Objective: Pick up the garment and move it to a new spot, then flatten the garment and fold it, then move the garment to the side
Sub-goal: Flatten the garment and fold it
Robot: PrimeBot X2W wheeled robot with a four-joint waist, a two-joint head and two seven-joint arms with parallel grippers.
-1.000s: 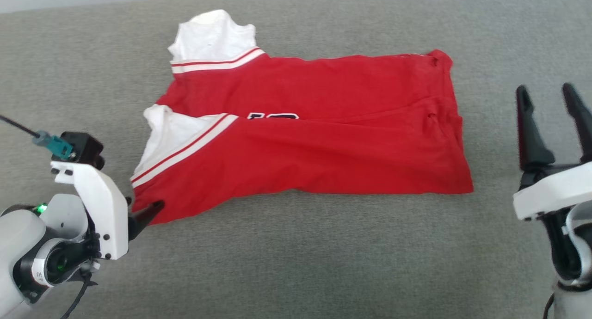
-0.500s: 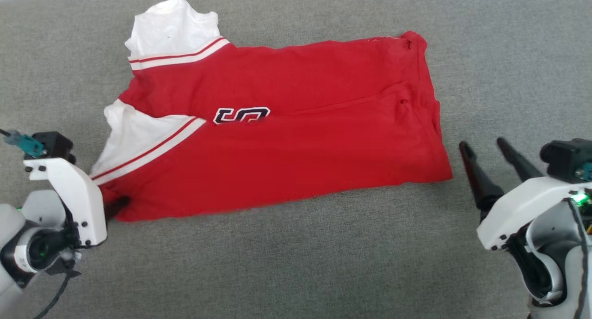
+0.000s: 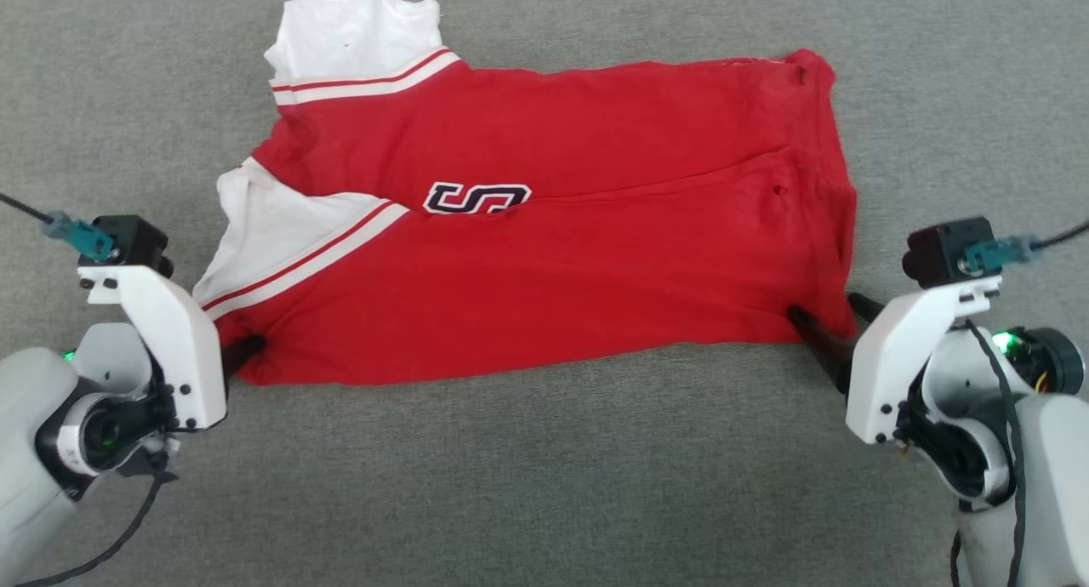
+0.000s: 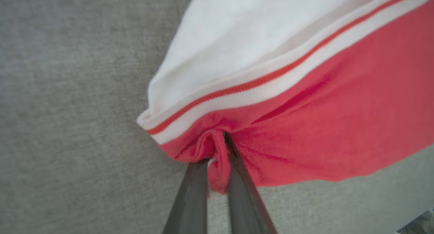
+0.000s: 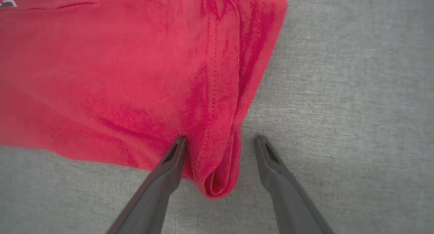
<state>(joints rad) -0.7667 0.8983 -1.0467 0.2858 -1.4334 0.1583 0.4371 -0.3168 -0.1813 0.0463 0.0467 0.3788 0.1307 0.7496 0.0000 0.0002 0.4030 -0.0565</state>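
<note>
My left gripper has just pinched shut on the garment corner, and my right gripper now straddles the hem, fingers spread; I reckon it closes next, then we lift.

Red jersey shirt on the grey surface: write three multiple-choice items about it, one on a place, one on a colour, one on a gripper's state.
1. Where does the left gripper grip the jersey shirt?
A. its far edge
B. its middle
C. the near corner beside the near sleeve

2. The near sleeve's main colour?
A. black
B. white
C. grey

3. The right gripper is:
A. open, fingers astride the shirt's other near corner
B. shut on cloth
C. lifted well away from the shirt

Answers:
1 C: the left wrist view shows red cloth pinched just under the striped trim.
2 B: white with a red-striped edge.
3 A: the right wrist view shows the fold between spread fingers.
</note>
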